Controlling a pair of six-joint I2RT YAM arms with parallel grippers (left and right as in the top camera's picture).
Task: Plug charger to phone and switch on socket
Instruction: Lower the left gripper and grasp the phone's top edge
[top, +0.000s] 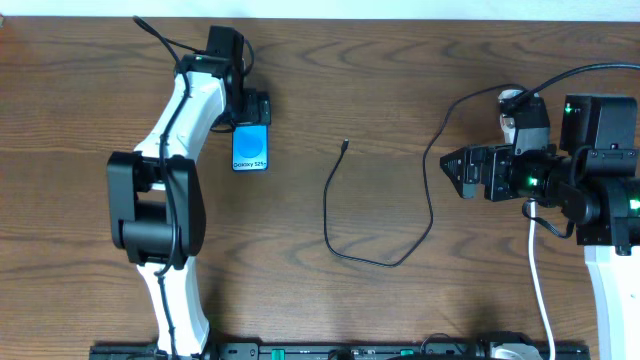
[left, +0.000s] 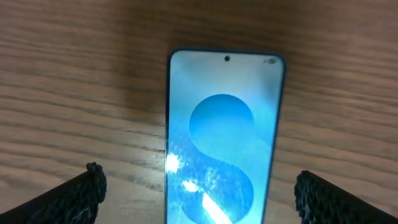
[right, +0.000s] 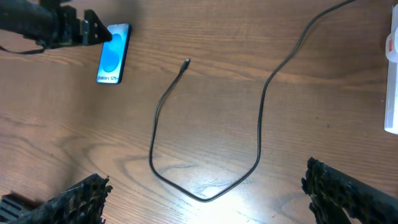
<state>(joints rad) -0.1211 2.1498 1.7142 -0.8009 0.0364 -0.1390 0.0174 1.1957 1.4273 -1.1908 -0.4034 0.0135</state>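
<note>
Wide-spread, my left end effector hovers above the brown wooden bench, straddling the blue-screened, dark-framed smartphone. My right end effector, equally wide, overlooks the thin black charger cable. I'd grip squarely just behind its small plug tip.

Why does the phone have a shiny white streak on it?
Left wrist view: that is glare, probably a light reflecting off the glossy screen of the phone, low on the glass. Right wrist view: a similar shine brightens the table near the bend of the charger. Overhead view: the screen looks plain blue and no streak shows.
</note>
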